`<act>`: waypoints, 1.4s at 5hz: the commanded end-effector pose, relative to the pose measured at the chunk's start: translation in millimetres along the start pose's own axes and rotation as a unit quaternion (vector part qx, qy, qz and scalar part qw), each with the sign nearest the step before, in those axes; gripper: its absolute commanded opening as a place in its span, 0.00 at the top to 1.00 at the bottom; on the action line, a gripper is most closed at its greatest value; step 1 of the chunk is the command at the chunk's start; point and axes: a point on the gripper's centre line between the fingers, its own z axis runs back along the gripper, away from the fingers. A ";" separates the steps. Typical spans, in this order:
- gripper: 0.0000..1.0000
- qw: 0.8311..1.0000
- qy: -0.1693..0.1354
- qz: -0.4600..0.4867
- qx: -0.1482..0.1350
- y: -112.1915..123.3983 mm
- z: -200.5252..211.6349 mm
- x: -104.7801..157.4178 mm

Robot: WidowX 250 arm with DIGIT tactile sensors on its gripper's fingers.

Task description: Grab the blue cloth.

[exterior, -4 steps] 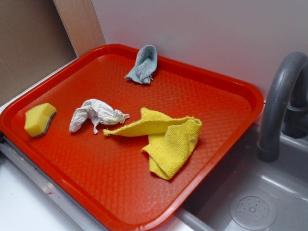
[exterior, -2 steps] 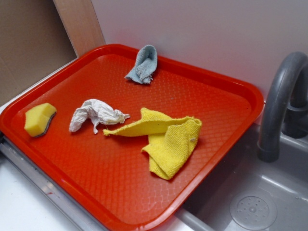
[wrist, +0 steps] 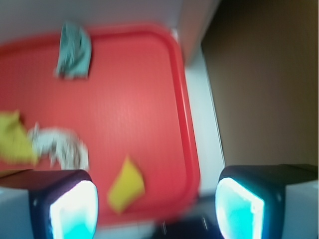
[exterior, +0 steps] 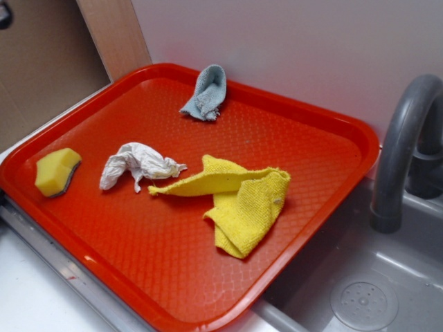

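Observation:
The blue cloth [exterior: 205, 92] lies bunched at the far edge of the red tray [exterior: 138, 242], partly resting on the rim by the wall. The wrist view shows the blue cloth [wrist: 74, 50] at its upper left, far from the fingers. My gripper [wrist: 157, 209] hangs high above the tray's corner, open, with nothing between its two fingertips. In the exterior view only a dark scrap of the arm [exterior: 4, 12] shows at the top left corner.
On the tray also lie a yellow sponge [exterior: 57, 171], a white wrinkled rag [exterior: 135, 164] and a larger yellow cloth [exterior: 239, 200]. A grey sink [exterior: 360, 290] with a curved faucet [exterior: 401, 138] is at the right. A wall runs behind the tray.
A dark part of the arm has come into the top left corner of the exterior view. The cloths and sponge have not moved.

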 end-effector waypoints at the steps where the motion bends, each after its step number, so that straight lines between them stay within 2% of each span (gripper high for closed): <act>1: 0.00 0.994 -0.098 0.028 -0.047 -47.5 -42.6 50.1; 2: 0.00 0.992 -0.111 0.023 -0.054 -69.9 -58.1 60.4; 3: 0.00 0.994 -0.101 -0.004 -0.045 -95.1 -84.6 73.5; 4: 0.00 0.994 -0.092 0.012 -0.059 -105.5 -112.4 86.6; 6: 0.00 0.992 -0.089 0.061 -0.058 -97.9 -146.2 110.6; 7: 0.00 0.992 -0.085 0.056 -0.079 -101.5 -158.6 115.6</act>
